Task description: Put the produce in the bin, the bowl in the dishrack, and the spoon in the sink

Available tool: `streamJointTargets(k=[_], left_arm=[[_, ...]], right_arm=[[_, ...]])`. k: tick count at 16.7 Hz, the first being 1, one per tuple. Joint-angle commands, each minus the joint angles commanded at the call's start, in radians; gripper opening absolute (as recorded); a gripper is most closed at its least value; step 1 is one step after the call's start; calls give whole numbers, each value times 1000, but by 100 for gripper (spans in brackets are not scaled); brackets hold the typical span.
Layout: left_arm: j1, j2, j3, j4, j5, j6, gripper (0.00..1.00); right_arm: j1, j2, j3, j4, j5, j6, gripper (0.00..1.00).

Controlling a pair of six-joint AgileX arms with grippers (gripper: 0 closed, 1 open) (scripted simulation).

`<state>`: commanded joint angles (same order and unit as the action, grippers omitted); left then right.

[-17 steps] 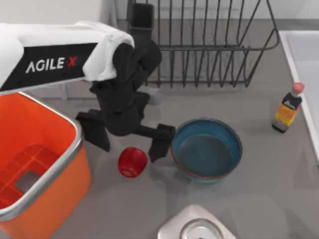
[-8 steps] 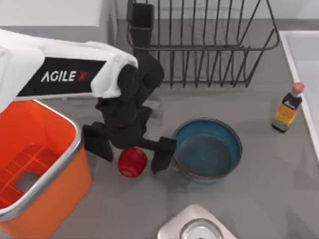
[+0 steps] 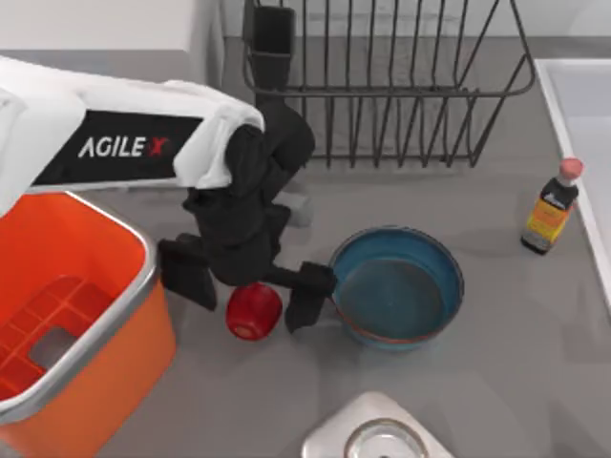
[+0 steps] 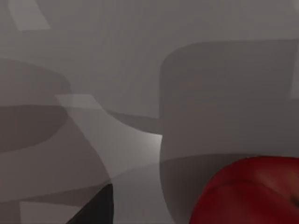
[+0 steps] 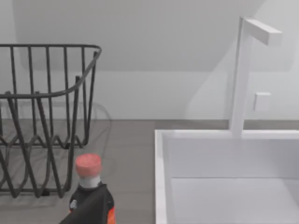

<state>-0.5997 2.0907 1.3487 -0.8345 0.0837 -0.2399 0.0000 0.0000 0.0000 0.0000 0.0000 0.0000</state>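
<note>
The left gripper (image 3: pixel 246 286) straddles the red fruit (image 3: pixel 253 311), fingers spread and not gripping. Risk: one finger sits just beside the bowl (image 3: pixel 396 286) (closing may nudge it), or the fruit rolls away.

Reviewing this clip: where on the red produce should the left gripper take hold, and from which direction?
Grip the produce across its widest middle, coming straight down from above. It is small and round, sitting on the table between the bin and the bowl, so the sides offer little room. The left gripper is already overhead, open, a finger on each side.
</note>
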Motion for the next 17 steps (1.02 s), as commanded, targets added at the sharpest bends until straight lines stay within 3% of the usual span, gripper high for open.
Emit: streamJointTargets(k=[10, 17], left_arm=[[0, 0, 0, 0, 0, 0, 2], [0, 0, 0, 0, 0, 0, 0]], right_arm=[[0, 0, 0, 0, 0, 0, 100], [0, 0, 0, 0, 0, 0, 100]])
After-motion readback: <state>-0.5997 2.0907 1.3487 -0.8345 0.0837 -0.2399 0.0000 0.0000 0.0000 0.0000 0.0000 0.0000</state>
